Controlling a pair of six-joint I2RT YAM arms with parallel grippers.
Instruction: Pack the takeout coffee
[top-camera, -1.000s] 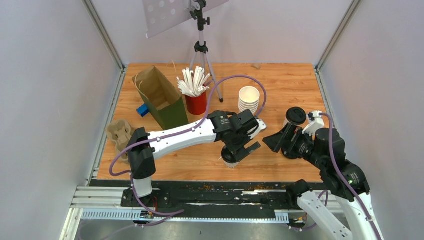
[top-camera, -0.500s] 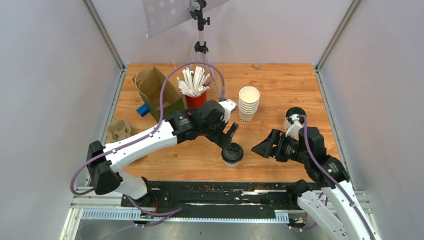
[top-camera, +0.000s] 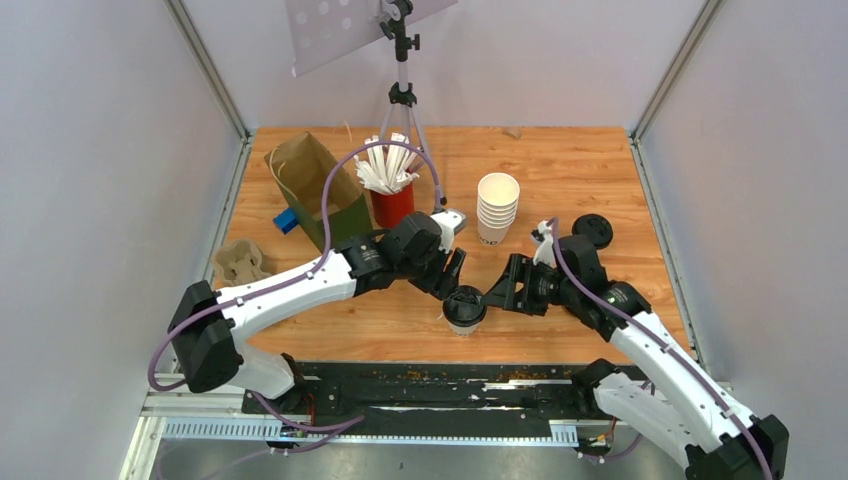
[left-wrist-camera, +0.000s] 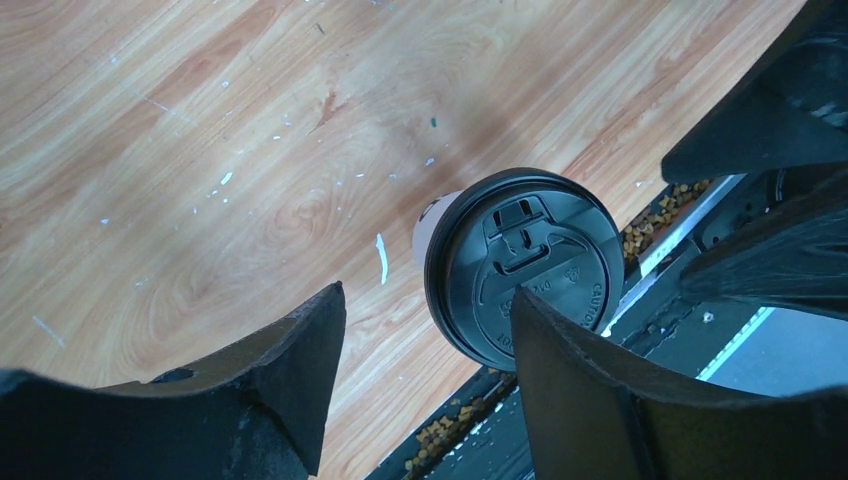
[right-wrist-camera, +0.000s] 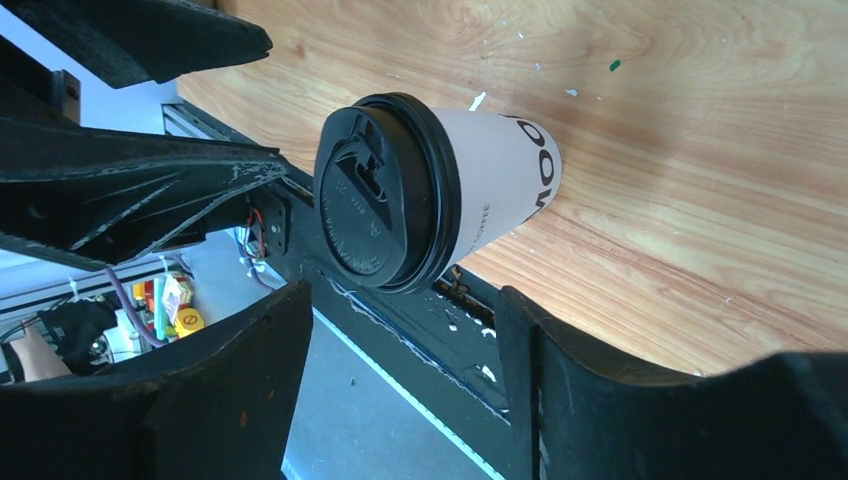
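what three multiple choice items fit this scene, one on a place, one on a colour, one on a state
1. The takeout coffee stands: A by the back wall; B near the table's front edge, between the left gripper and right gripper; C in the far left corner.
2. The cup holding the straws is: A blue; B green; C red.
3. The takeout coffee is: A lidded and upright; B lidless; C tipped over.
B: top view shows it there. C: its wall is red. A: black lid seated, base on the wood.
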